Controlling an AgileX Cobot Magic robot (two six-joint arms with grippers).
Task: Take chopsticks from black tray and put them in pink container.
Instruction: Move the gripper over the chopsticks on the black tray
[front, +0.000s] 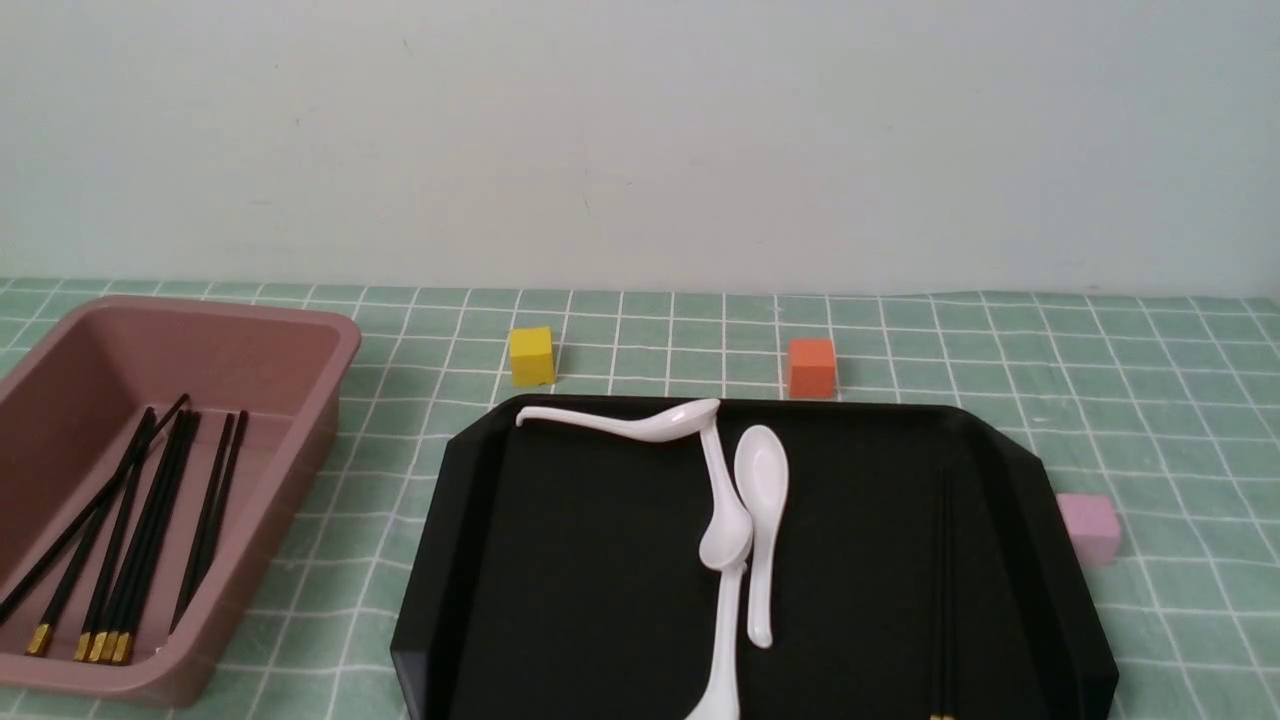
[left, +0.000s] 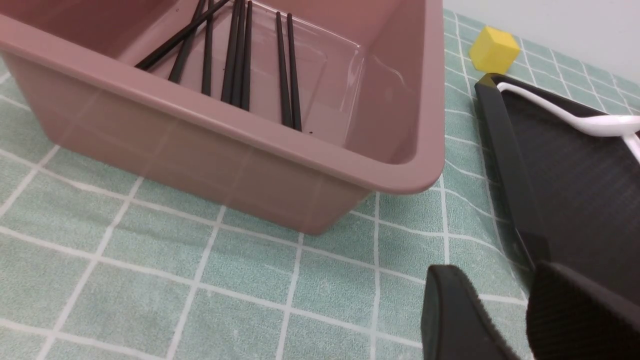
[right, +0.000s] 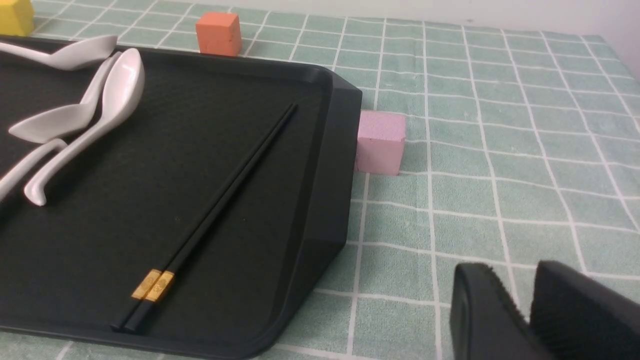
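Black chopsticks (right: 220, 200) lay along black tray (right: 325, 165) right rim, more in pink container (front: 300, 330); my left claw (left: 520, 295) and right claw (right: 525, 290) were each part open, empty.

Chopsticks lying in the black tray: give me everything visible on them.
Two chopsticks lie flat on the floor of the black tray, side by side and touching, near its right rim and roughly parallel to it. They are long, very thin and black, each with a short gold band near the thick end, which points toward the robot. The white soup spoons lie apart from them; only the tray touches them.
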